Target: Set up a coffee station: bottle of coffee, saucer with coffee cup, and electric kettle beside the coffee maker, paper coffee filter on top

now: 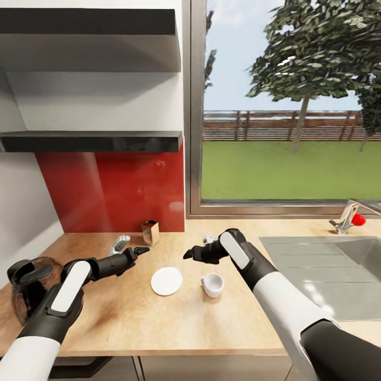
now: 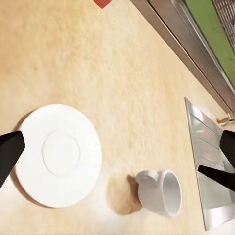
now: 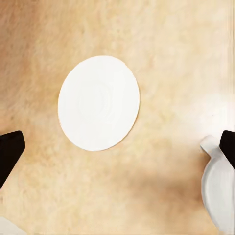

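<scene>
1. Saucer (image 1: 166, 281) lies flat on the countertop (image 1: 159, 323); coffee cup (image 1: 212, 285) stands just beside it, not touching, handle toward the saucer.
2. Right gripper (image 1: 191, 254) hovers above both, empty, fingers spread wide in its wrist view. Left gripper (image 1: 138, 251) likewise hangs empty and wide.
3. Likely step: seat the cup on the saucer. Descend straight over the cup rim, pinch one wall, lift clear, centre over the saucer's ring, lower gently.
4. Dark glass vessel (image 1: 29, 288) at the counter's left end is cut off by the left arm; kettle or coffee maker, cannot tell.
5. Small brown box (image 1: 150, 232) by the backsplash is too small to identify.
</scene>
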### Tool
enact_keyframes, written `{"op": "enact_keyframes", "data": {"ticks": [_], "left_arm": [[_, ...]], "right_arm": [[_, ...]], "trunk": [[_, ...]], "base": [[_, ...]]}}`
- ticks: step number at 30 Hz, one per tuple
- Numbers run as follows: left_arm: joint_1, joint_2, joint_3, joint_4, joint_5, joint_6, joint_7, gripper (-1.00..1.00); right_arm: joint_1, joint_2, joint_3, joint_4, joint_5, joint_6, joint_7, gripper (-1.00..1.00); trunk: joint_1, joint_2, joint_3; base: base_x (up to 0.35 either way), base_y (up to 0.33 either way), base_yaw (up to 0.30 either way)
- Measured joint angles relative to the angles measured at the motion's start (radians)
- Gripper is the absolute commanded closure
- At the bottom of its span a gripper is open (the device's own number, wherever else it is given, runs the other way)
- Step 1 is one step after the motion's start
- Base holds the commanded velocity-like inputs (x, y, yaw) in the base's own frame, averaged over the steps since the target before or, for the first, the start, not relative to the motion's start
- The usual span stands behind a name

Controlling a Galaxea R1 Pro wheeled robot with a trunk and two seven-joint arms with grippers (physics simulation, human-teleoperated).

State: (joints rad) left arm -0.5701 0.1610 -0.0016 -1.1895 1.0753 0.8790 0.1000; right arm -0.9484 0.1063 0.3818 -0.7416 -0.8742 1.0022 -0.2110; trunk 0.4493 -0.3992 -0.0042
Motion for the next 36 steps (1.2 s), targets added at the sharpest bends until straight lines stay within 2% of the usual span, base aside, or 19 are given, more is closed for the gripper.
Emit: {"op": "enact_keyframes", "data": {"ticks": [9, 14, 19, 21, 23, 25, 30, 36], "left_arm": [[0.001, -0.005, -0.004, 0.000, 0.000, 0.000, 0.000, -1.00], [0.001, -0.009, -0.005, 0.000, 0.000, -0.001, 0.000, -1.00], [0.001, -0.010, -0.006, 0.003, 0.000, -0.001, 0.000, -1.00], [0.002, -0.012, -0.005, 0.034, -0.001, -0.001, -0.003, -1.00], [0.001, -0.012, -0.006, 0.103, -0.001, -0.002, -0.009, -1.00], [0.000, -0.012, -0.006, 0.135, 0.000, -0.007, -0.011, -1.00], [0.000, -0.003, -0.007, 0.154, 0.002, -0.047, -0.022, -1.00], [0.000, -0.003, -0.009, 0.163, 0.007, -0.055, -0.078, -1.00]], "right_arm": [[0.001, 0.001, 0.001, 0.015, 0.000, 0.000, 0.000, -1.00], [0.001, 0.001, 0.001, 0.016, 0.000, 0.000, 0.000, -1.00], [0.001, 0.016, 0.001, 0.024, -0.001, 0.000, 0.000, -1.00], [0.001, 0.035, 0.001, 0.036, -0.001, 0.000, 0.000, -1.00], [0.003, 0.040, 0.001, 0.058, 0.000, 0.000, 0.000, -1.00], [0.003, 0.042, 0.001, 0.077, 0.000, 0.000, 0.001, -1.00], [0.013, 0.043, 0.000, 0.105, 0.001, 0.000, 0.001, -1.00], [0.029, 0.042, 0.000, 0.108, 0.003, 0.000, 0.003, -1.00]], "trunk": [[0.000, 0.000, 0.000], [0.000, 0.000, 0.000], [0.000, 0.000, 0.000], [0.000, 0.000, 0.000], [0.000, 0.000, 0.000], [0.000, 0.000, 0.000], [0.000, 0.000, 0.000], [0.000, 0.000, 0.000]], "base": [[0.036, 0.000, 0.000], [0.235, 0.000, 0.000], [0.064, 0.000, 0.000], [0.003, 0.000, 0.000], [0.001, 0.000, 0.000], [0.000, 0.000, 0.000], [0.000, 0.000, 0.000], [0.000, 0.000, 0.000]]}}
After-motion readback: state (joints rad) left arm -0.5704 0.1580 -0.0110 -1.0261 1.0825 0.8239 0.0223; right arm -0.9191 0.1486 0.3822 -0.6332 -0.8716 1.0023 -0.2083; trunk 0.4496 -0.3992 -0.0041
